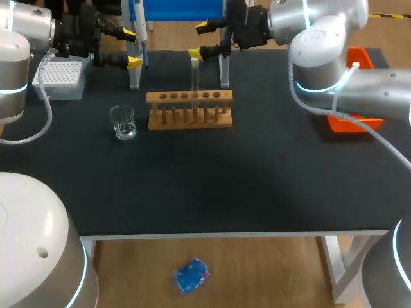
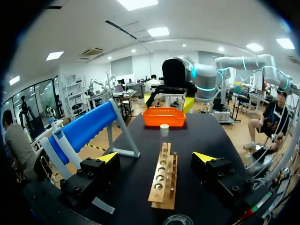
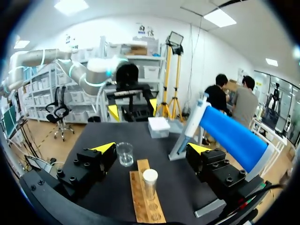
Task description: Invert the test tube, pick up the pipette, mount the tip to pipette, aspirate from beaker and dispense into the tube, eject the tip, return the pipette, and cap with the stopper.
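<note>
The rack (image 1: 189, 109) stands near the tabletop's far edge, with the tube (image 1: 195, 76) upright in a middle hole. The beaker (image 1: 122, 122) sits just left of the rack. The tip box (image 1: 62, 77) is at the far left corner, and the pipette (image 1: 139, 29) hangs on its stand at the far edge. An orange tray (image 1: 363, 61) lies by the right edge. The left claw (image 1: 132, 47) is spread and empty beside the tip box. The right claw (image 1: 199, 40) is also spread and empty, with the tube ahead of its gap, untouched.
</note>
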{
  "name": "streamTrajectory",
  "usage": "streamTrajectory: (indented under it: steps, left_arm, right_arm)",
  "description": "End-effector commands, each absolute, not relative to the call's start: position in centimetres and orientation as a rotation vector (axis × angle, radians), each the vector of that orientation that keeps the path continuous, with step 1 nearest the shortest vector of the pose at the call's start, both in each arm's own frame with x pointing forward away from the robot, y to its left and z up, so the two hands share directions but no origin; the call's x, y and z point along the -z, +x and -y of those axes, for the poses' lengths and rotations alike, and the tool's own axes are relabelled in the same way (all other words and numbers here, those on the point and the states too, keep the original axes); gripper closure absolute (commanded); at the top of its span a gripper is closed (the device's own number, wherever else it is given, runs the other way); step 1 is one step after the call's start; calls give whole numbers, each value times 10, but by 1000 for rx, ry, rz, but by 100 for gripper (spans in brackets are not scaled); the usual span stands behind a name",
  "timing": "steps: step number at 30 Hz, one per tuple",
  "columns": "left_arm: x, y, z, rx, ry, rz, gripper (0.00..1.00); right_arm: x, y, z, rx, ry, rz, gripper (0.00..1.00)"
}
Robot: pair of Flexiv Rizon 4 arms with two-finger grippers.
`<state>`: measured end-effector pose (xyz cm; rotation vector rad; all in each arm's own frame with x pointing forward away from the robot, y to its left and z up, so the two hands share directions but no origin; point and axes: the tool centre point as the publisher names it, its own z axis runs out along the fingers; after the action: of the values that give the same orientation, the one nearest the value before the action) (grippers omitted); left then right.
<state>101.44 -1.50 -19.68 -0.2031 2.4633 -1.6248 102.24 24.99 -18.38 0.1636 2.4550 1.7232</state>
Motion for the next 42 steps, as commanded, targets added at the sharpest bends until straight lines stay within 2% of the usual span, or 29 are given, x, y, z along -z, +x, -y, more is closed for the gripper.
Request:
streamTrajectory:
  steps: [1,2,3,42]
  left_arm:
    - [196,1014,14,1624,-203,-2467,0]
    - [196,1014,14,1624,-203,-2467,0]
    - [196,1014,14,1624,-203,-2467,0]
    - [196,1014,14,1624,-203,-2467,0]
  right_arm:
    - [182,1020,-242,-1881,107,-2350,50]
    - [181,1020,-242,-1909,100,-2342,69]
    - [181,1020,-242,-1922,96,-2333,100]
    - [207,1020,-262,-2188,113,-2264,100]
